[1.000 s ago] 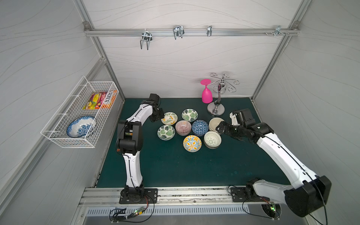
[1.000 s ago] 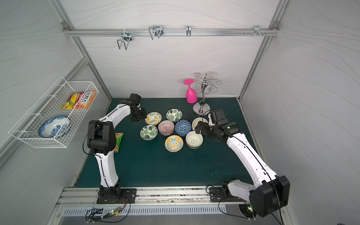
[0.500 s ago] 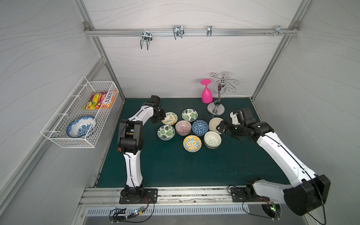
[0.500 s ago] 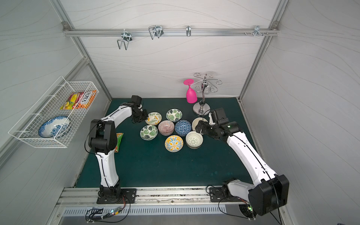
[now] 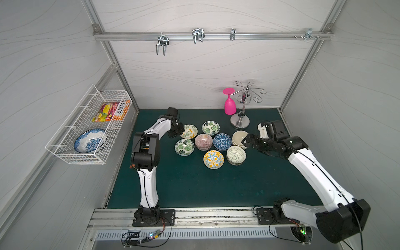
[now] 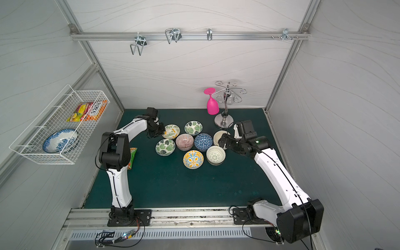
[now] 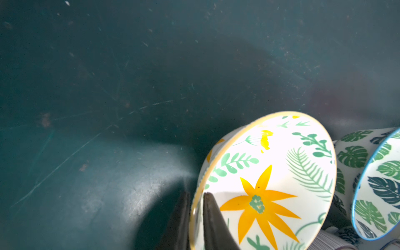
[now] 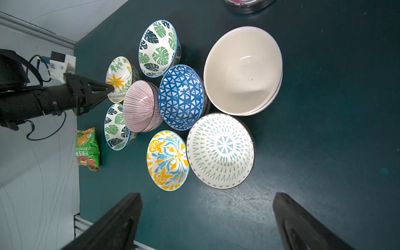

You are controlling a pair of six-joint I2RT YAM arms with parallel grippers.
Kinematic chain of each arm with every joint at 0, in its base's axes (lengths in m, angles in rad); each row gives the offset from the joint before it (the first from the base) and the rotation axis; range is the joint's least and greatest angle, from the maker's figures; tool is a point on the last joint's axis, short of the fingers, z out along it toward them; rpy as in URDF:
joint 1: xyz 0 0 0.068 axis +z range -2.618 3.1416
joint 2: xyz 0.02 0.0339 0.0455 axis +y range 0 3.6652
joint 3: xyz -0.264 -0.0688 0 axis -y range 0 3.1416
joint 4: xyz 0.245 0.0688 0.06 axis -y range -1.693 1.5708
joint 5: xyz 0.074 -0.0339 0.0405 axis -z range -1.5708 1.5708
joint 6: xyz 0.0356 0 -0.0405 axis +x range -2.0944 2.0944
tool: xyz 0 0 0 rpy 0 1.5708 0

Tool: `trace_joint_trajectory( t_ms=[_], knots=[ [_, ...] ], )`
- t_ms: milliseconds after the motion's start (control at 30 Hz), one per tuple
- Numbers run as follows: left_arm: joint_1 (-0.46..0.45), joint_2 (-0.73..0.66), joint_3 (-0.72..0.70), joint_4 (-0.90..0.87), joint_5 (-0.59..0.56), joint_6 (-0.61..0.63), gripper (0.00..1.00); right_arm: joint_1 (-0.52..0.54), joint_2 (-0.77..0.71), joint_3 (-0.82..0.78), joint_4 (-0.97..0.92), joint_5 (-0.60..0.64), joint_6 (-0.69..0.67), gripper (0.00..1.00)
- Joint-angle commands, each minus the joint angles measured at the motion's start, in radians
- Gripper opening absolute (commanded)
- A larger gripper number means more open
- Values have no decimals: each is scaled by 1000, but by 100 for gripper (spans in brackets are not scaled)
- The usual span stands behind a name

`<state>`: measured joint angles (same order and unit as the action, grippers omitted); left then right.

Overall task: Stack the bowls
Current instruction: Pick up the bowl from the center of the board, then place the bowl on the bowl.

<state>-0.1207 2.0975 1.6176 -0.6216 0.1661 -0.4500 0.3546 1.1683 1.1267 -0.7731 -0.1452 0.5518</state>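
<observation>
One wrist view shows left jaws clamping the flower bowl (image 7: 270,184); right jaws wide.

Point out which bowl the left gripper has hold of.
The yellow-flower bowl with green sprigs: the left gripper pinches its rim, one finger inside, one outside. No gripper touches the others.

The left arm (image 5: 149,186) rises from the front edge, folds at the elbow and reaches toward the back left corner. The left gripper (image 7: 195,195) pinches a bowl (image 7: 270,184) by its rim. The right arm (image 5: 313,171) stretches toward the back right. The right gripper (image 8: 207,195) is low, with its jaws wide apart.
</observation>
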Motion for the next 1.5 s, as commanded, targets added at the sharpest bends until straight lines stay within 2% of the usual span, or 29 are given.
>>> trace_joint_trajectory(
  t_ms=[0, 233, 500, 900, 1100, 1233, 1467],
  knots=[
    [-2, 24, -3, 24, 15, 3, 12, -8, -19, 15, -32, -12, -12, 99],
    [2, 10, -3, 14, 2, 15, 0, -8, -37, 16, -34, -14, -2, 99],
    [40, -72, -1, -17, -31, -1, 0, -8, -46, 20, -28, -30, 17, 99],
    [50, -208, 23, -60, -10, -15, 0, -6, -74, -11, -6, -52, 35, 99],
    [47, -332, -47, -74, 69, -58, 0, -6, -104, -39, 6, -54, 40, 99],
    [-7, -468, -163, -67, 91, -76, 0, -5, -116, -66, 20, -53, 39, 99],
    [-232, -690, -362, -47, 45, -145, 0, -5, -130, -106, 38, -63, 34, 99]
  ],
)
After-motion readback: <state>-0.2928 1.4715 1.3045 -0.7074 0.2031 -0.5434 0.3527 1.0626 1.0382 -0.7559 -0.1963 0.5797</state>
